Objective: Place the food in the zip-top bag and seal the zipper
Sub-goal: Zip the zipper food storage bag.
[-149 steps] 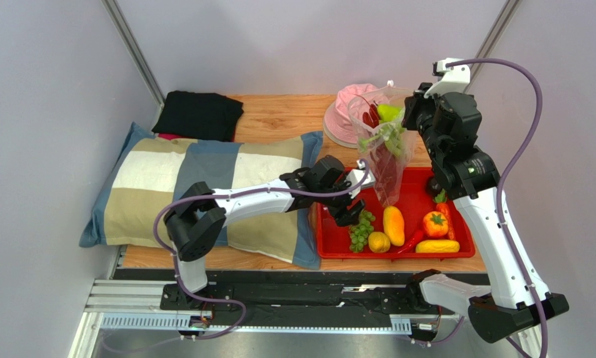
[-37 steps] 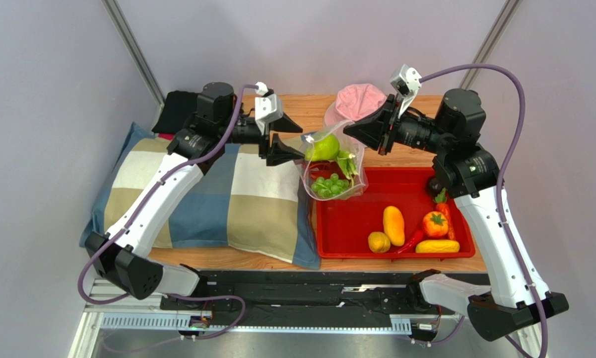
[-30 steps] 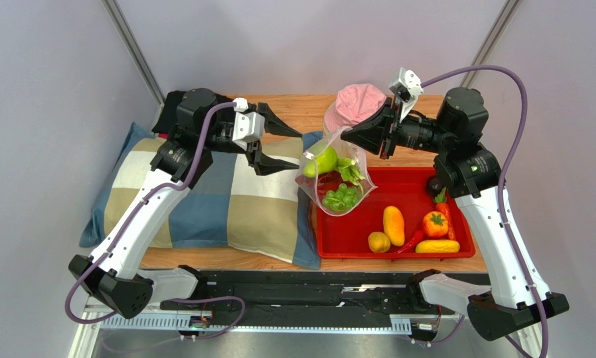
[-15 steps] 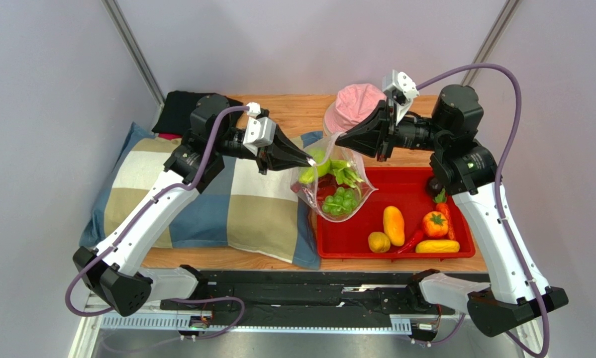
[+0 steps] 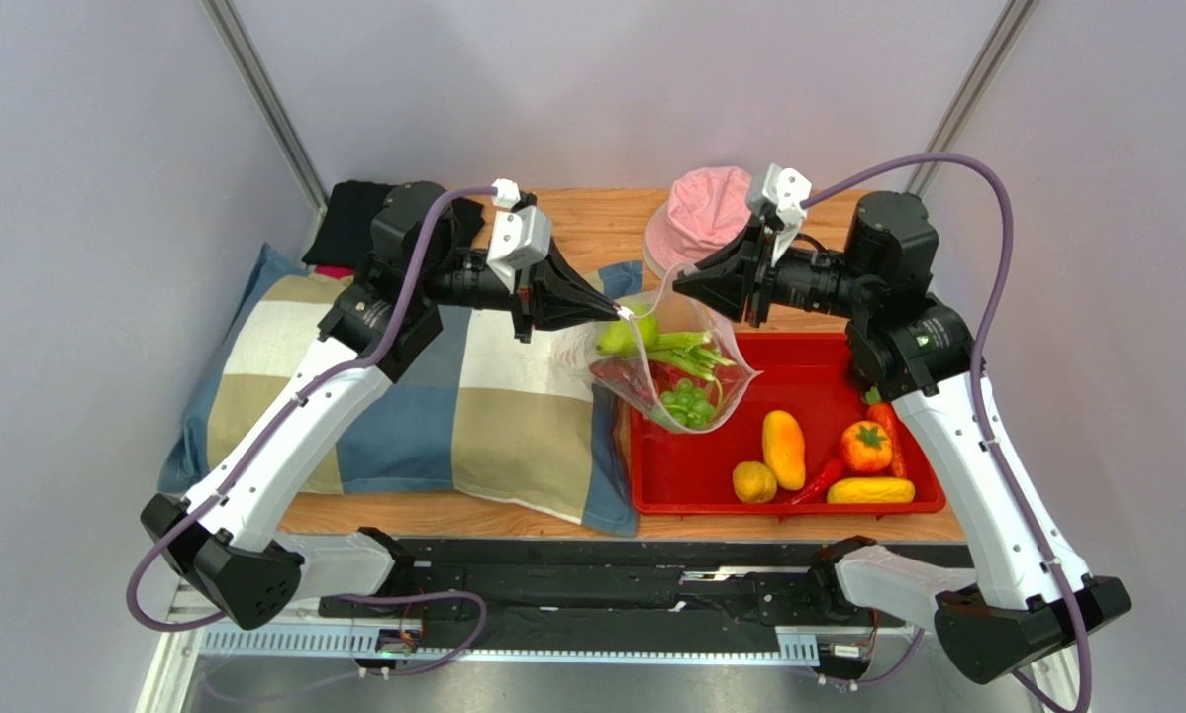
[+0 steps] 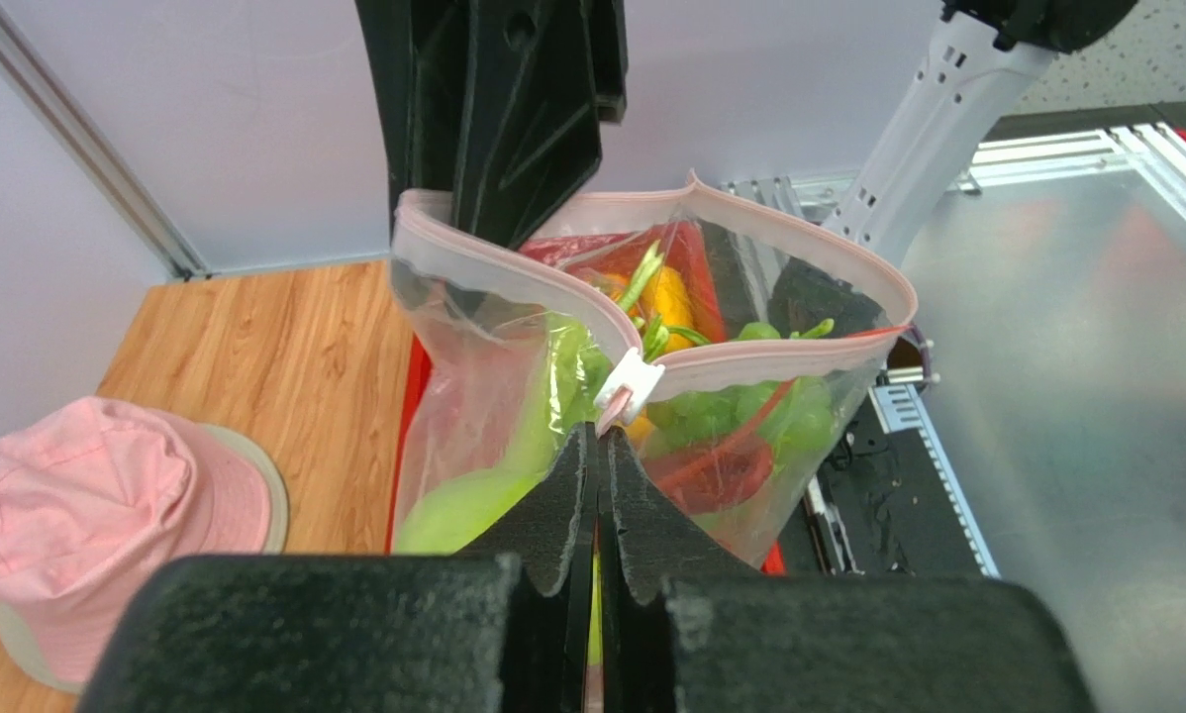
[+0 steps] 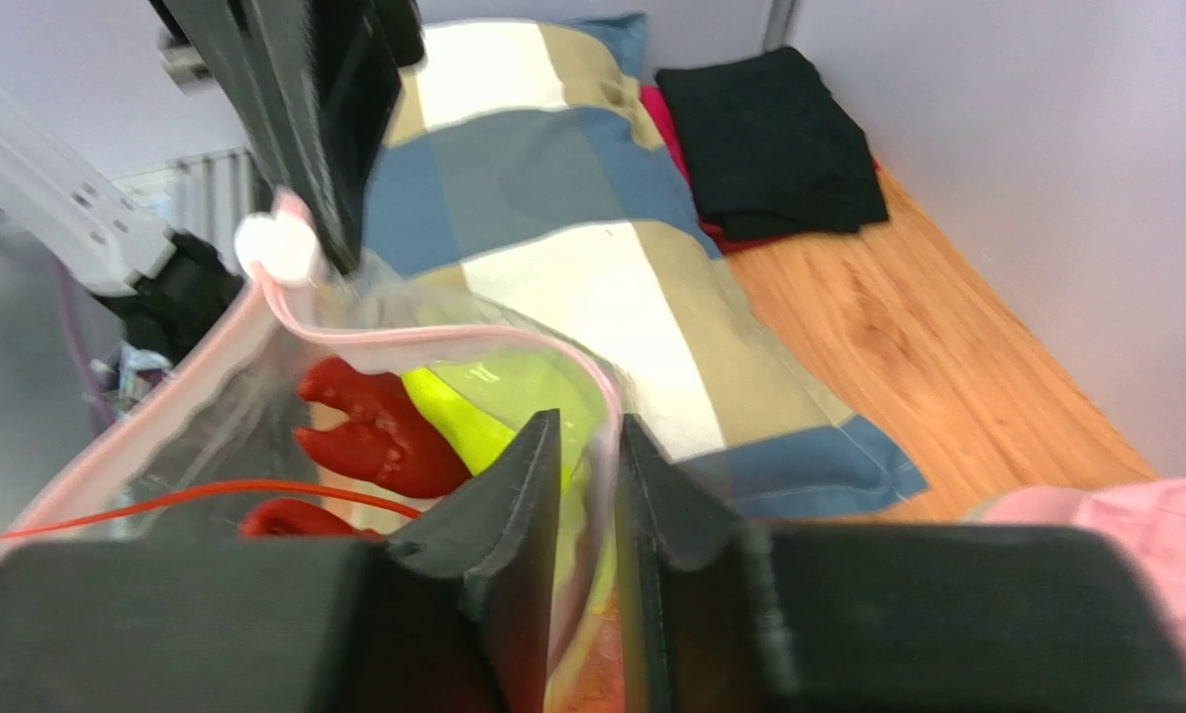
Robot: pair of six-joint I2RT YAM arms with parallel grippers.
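Left gripper [image 6: 602, 443] pinched shut on zipper [image 6: 513, 277] at white slider [image 6: 627, 391]; right gripper [image 7: 586, 446] slightly open around zip-top bag [image 5: 641, 375] rim. Food [image 6: 726, 416] inside, mouth gaping. Sealing step. Next: run slider across.

A zip-top bag [image 5: 677, 372] of clear, soft, glossy plastic, wrinkled and catching the light; its zipper [image 6: 513, 271] is a smooth pale pink plastic strip; inside are a lobster [image 7: 364, 431] and a pear [image 6: 450, 517] of shiny moulded plastic. The left gripper [image 6: 602, 446] and right gripper [image 7: 584, 438] are matt black plastic; the arm shells [image 5: 294, 431] are smooth white. The table [image 5: 584, 238] is pale grained wood; at left, a pillow [image 5: 450, 394] of matt woven cloth; far, a pink hat [image 5: 703, 208] of soft fabric and a folded black cloth [image 5: 394, 226]; at right, a glossy red plastic tray [image 5: 815, 379]; nearest, dull metal rails [image 5: 235, 606].
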